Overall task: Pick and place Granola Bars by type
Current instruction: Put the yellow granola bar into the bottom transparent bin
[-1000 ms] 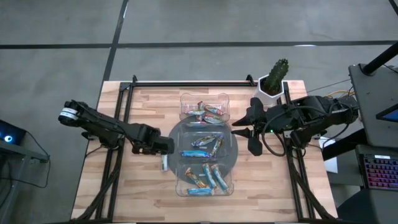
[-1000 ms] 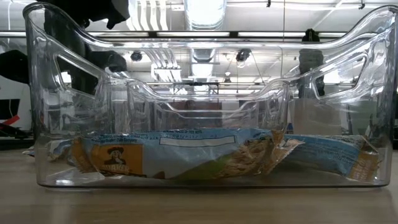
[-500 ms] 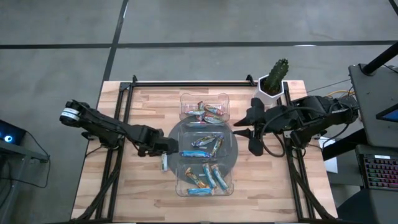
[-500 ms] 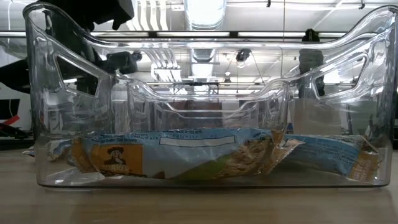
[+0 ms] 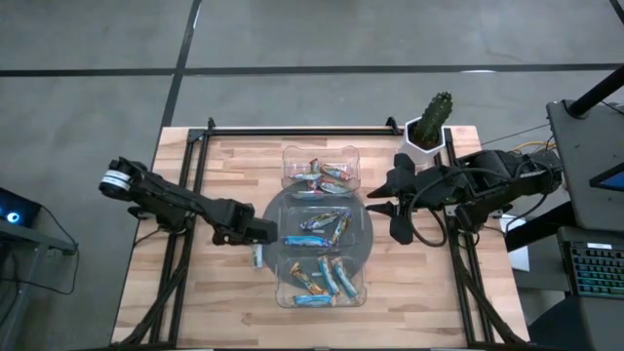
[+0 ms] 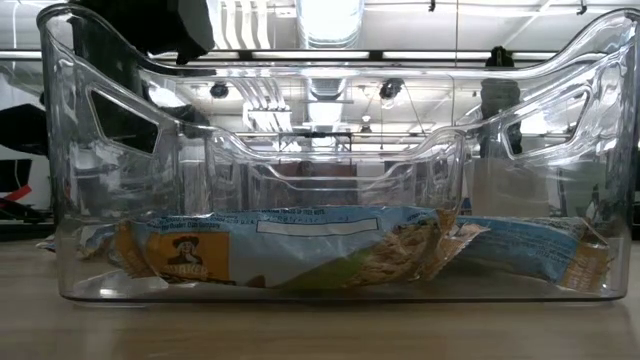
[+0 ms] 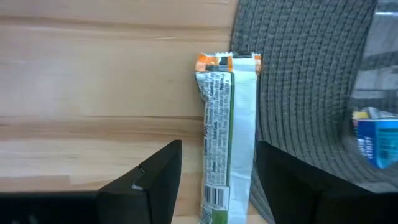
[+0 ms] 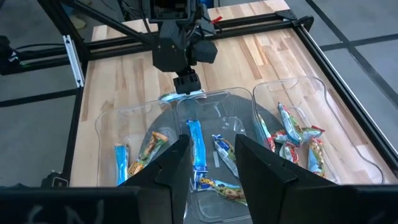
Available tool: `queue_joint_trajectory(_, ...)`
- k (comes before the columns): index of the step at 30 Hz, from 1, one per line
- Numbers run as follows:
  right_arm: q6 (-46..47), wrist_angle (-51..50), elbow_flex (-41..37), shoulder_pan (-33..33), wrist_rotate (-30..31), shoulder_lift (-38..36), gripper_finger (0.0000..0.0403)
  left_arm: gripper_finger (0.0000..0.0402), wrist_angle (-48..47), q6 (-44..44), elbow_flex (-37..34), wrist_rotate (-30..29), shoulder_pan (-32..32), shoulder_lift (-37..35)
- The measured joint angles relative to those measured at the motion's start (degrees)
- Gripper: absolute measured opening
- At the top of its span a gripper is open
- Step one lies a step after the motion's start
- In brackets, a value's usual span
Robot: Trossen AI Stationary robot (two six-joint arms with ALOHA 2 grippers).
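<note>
One stray bar [image 7: 227, 137] — left gripper [image 7: 214, 180] spread around it on the table [image 7: 93, 74].
Better close squarely on the wrapper's middle — right gripper [image 5: 382, 207] waits half-open.

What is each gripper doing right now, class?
Left gripper: open, straddling a granola bar on the table.
Right gripper: open, holding nothing, above the trays.

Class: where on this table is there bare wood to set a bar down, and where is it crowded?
Bare wood lies between the left gripper and the table's left edge, and right of the trays below the right gripper. The middle is crowded: trays, mat, bars, both grippers.
</note>
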Motion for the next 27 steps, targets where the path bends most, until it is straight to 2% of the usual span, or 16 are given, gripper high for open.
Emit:
queue_joint_trajectory(10,0.0,-0.4,0.0,0.0,0.1,0.0,0.0118,0.0188,2.0,5.3,-3.2,-0.2,-0.5,-1.2)
queue_joint_trajectory(17,0.0,-0.5,0.0,0.0,0.1,0.0,0.0118,0.0188,4.8,8.9,-4.1,-4.5,-0.5,-6.9)
queue_joint_trajectory(22,0.0,-0.5,0.0,0.0,0.1,0.0,0.0118,0.0188,6.3,10.3,-8.2,-5.0,-0.7,-12.8)
queue_joint_trajectory(27,0.0,-0.4,0.0,0.0,0.2,0.0,0.0118,0.0188,17.1,8.9,-15.4,-5.0,-1.2,-19.3)
